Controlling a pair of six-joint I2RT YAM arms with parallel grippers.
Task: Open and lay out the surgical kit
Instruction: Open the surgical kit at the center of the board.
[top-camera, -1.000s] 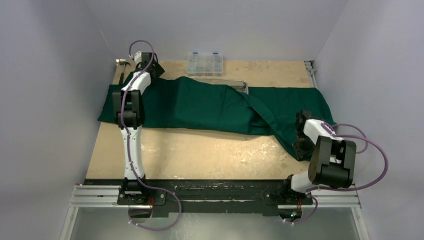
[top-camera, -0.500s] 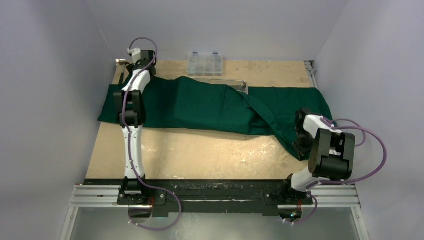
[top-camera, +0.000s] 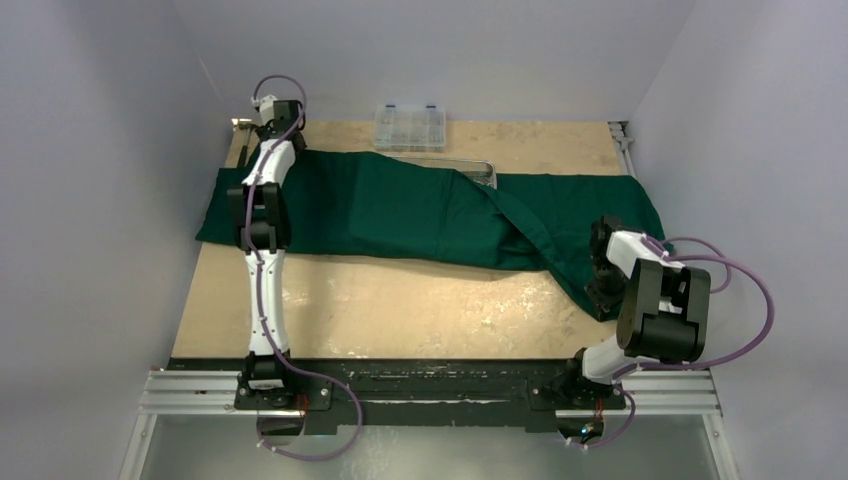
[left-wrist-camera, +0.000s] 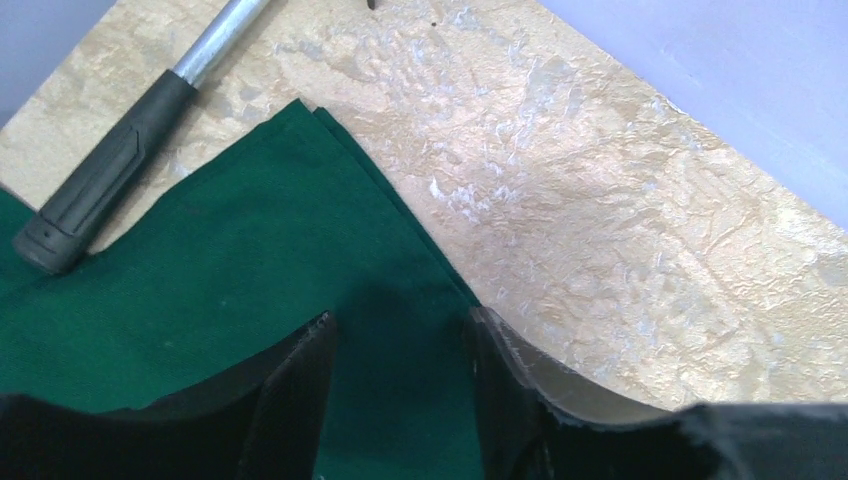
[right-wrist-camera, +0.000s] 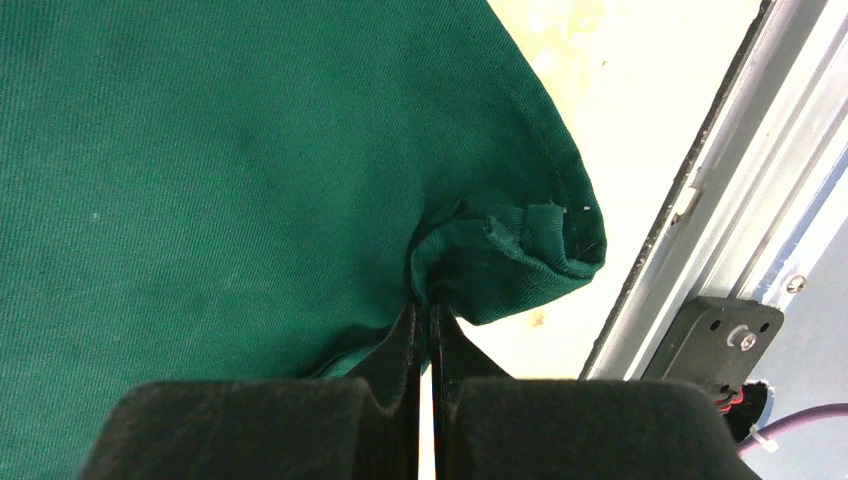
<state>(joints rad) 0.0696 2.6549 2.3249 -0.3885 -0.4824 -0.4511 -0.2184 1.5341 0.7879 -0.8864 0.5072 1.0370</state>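
At the right jaws, clamped fully together on a bunched corner of the dark green cloth wrap, just beside the grey metal rail at the near right edge of the tan table; at the left jaws, standing partway apart, black fingers over the cloth's far-left corner, nothing held. Spread lengthwise across the table and draped over the rectangular steel wire-mesh tray, only its far rim showing; by that left corner, a small hammer with dark grip and steel shaft.
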